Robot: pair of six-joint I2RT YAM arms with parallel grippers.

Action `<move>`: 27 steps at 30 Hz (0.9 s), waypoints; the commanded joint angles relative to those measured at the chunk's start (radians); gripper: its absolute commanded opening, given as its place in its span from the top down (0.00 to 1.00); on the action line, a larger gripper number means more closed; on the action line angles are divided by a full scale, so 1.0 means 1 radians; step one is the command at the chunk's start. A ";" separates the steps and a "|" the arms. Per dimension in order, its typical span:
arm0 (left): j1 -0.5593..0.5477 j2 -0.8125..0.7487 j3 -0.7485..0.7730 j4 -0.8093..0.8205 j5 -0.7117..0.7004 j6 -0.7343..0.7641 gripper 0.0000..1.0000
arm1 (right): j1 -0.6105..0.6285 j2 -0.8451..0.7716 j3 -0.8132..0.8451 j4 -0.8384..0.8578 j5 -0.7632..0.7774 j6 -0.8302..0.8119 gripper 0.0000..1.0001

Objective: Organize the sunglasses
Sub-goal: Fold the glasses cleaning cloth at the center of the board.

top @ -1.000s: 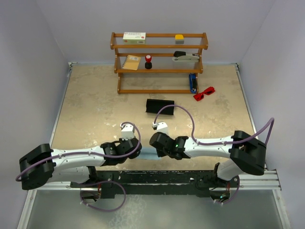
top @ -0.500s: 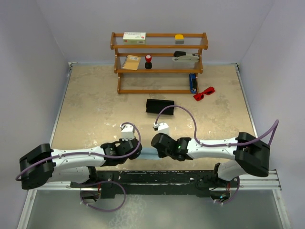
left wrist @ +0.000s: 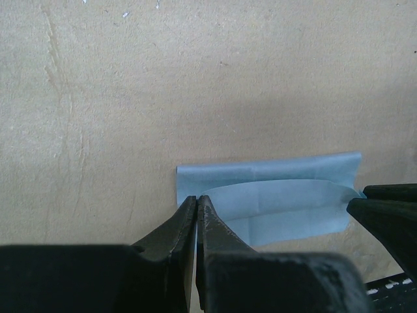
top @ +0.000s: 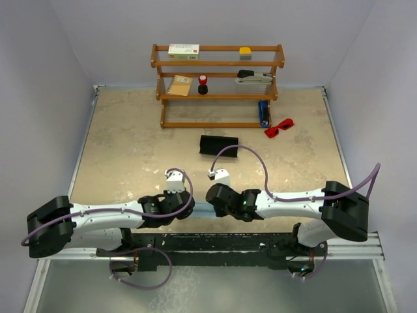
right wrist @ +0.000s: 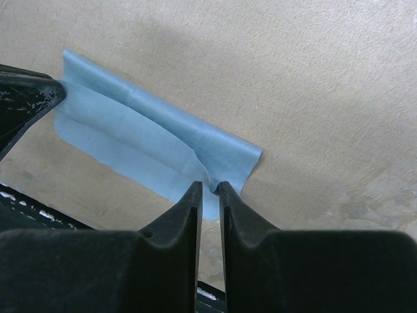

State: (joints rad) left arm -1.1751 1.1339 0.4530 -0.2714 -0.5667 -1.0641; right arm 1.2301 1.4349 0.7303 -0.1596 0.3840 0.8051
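The red sunglasses [top: 279, 127] lie on the table right of the wooden shelf [top: 218, 85], far from both grippers. Both grippers are low at the near edge, on a light blue cloth [top: 199, 209]. My left gripper [left wrist: 195, 199] is shut on the cloth's [left wrist: 273, 195] left edge, where a layer is folded over. My right gripper [right wrist: 208, 186] is slightly open on the cloth's [right wrist: 130, 137] other end, which puckers between the tips. In the top view the left gripper [top: 189, 207] and right gripper [top: 209, 206] almost meet.
A black oblong case [top: 218, 145] lies mid-table in front of the shelf. The shelf holds a white box, a yellow block, a stapler, a red-and-black item and a tan booklet; a blue object leans at its lower right. The metal rail [top: 260, 244] runs just in front of the grippers.
The right arm has shifted slightly, its elbow moving right and its gripper opening slightly. The left gripper has barely moved. The sunglasses and case have not moved.
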 commanded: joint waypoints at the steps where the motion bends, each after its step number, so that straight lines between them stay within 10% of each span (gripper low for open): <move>1: -0.013 -0.009 0.000 0.006 -0.035 -0.028 1.00 | 0.011 -0.004 0.000 0.020 0.021 0.010 0.81; 27: -0.067 -0.036 -0.016 -0.023 -0.070 -0.072 1.00 | 0.071 -0.018 -0.033 -0.007 0.038 0.067 0.82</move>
State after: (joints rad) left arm -1.2285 1.1179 0.4446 -0.2966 -0.6048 -1.1091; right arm 1.2926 1.4349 0.7090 -0.1623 0.3843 0.8436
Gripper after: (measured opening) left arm 0.002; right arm 0.180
